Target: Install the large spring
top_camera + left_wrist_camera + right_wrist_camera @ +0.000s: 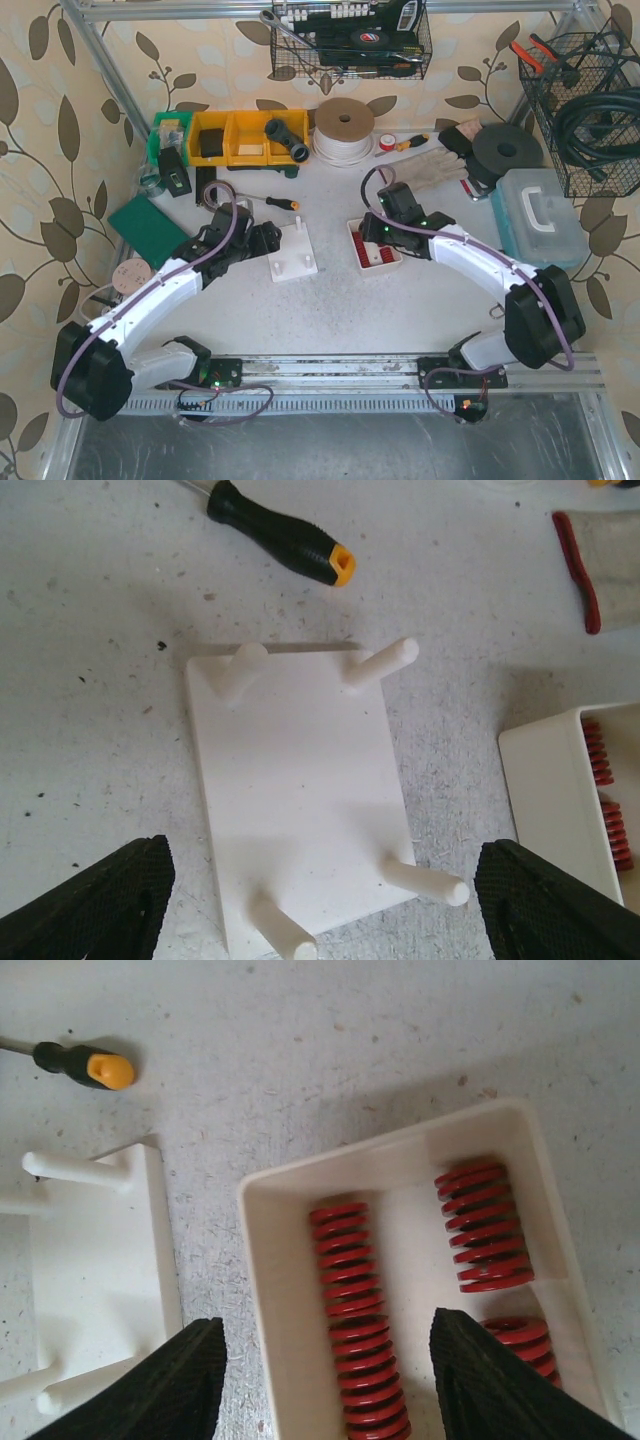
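Grey tabletop: speckled; carries every part.
Left gripper: jaws wide apart, empty, flanking the peg plate.
Right gripper: jaws apart, empty, above the tray.
Peg plate: white, four bare pegs, beside the tray.
Tray: white; its walls enclose the springs.
Large spring: red, lying in the tray beside the shorter springs.
Screwdriver: beyond the plate, apart from it.
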You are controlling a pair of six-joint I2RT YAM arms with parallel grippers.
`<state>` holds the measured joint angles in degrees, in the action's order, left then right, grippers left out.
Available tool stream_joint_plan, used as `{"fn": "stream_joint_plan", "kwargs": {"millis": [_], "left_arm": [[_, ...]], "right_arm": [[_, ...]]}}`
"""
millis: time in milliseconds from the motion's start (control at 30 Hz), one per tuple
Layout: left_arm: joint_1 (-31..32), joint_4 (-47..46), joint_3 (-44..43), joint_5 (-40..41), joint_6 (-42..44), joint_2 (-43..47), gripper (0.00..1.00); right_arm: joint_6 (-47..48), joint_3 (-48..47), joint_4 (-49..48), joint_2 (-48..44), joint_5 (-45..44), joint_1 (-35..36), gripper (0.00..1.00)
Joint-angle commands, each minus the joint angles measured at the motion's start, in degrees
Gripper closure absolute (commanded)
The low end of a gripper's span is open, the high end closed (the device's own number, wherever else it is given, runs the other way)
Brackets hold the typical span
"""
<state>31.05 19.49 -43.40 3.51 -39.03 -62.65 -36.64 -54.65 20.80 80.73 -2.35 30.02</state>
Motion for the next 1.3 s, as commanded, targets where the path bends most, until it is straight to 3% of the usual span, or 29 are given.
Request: {"fn": "stream_joint_plan", "kwargs": {"millis": [0,167,433,1267], "left_arm": [[-0.67,-0.8,-4.12,-2.49,1.98,-3.07,0.15],[-0.62,-1.33,-4.24,-2.75,2.23,-3.65,0.15],[-0.7,-2.12,-3.19,-1.9,1.86,-2.29,0.15],[-0.68,-1.4,-3.86,-1.3,1.68,-3.24,0.15]], "right_arm": [[-0.58,-2.29,2.28,3.38,6.15,-1.18,0.43],[1.21,-7.3,7.64,9.52,5.94,-1.19,0.49],[1.77,-10.47,8.2,16.45,6.04,-1.76,0.53],[2.01,-15.11,10.7,27.07,2.17,-2.21,0.52]]}}
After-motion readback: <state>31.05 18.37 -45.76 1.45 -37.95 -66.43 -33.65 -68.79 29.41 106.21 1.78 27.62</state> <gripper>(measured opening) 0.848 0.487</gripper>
